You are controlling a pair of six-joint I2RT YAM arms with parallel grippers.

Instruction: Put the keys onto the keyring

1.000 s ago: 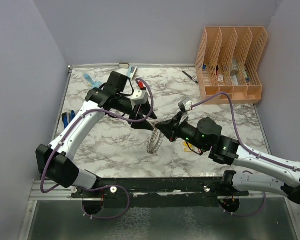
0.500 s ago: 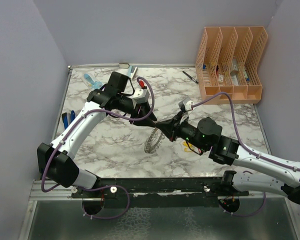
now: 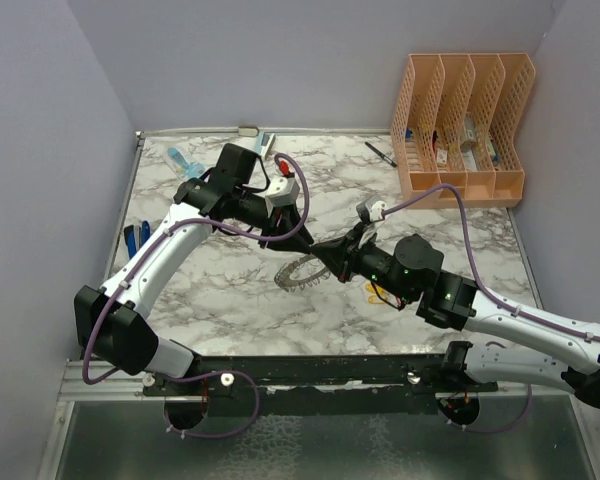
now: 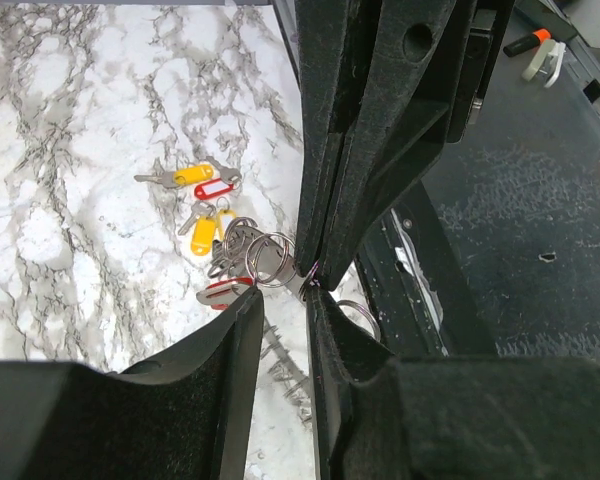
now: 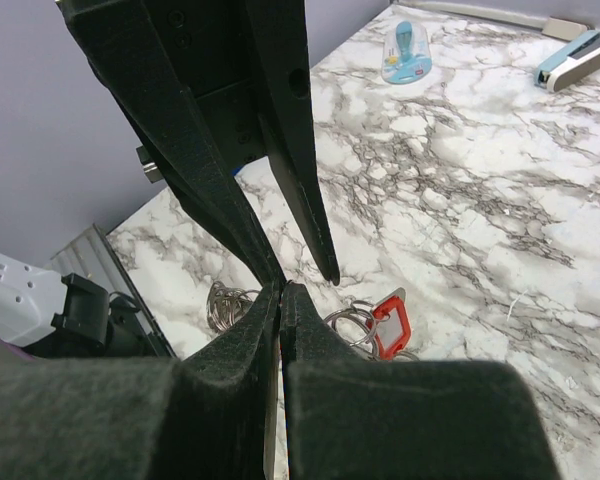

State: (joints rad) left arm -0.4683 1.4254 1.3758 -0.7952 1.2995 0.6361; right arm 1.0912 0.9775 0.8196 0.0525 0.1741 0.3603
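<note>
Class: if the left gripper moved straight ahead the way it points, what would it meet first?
Probably the keys bunched just ahead of the left gripper; depth is unclear.

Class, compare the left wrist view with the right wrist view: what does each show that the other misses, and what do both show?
Only the left wrist view shows yellow-tagged keys. Only the right wrist view shows a blue item in clear packaging and a blue-grey stapler-like tool. Both show the marble tabletop and a red-tagged key beside small metal rings.
</note>
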